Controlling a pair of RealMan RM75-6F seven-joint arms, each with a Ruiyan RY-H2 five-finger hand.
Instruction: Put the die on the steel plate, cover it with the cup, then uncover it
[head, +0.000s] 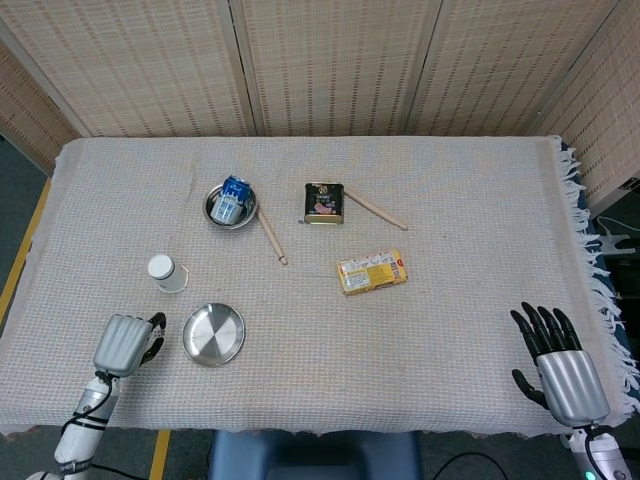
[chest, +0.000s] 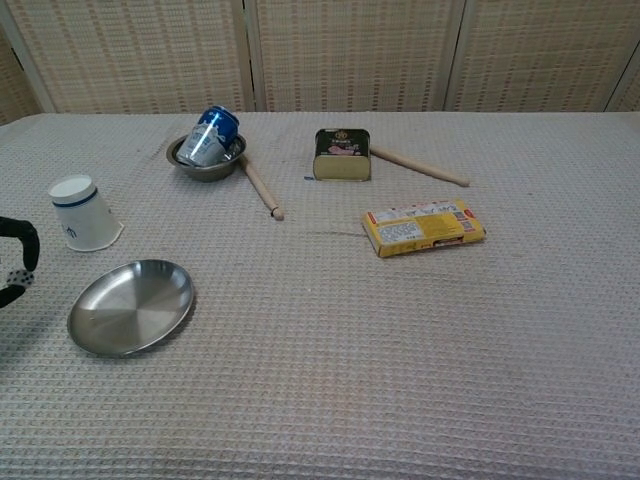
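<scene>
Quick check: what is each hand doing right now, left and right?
Left hand: holding the die in curled fingers, beside the steel plate.
Right hand: open, fingers spread, holding nothing.

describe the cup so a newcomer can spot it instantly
Start at the left part of the cloth-covered table, just beyond the flat round steel plate. There stands a small white paper cup with a blue band, upside down. The other blue item, a can, sits farther back in a steel bowl.
</scene>
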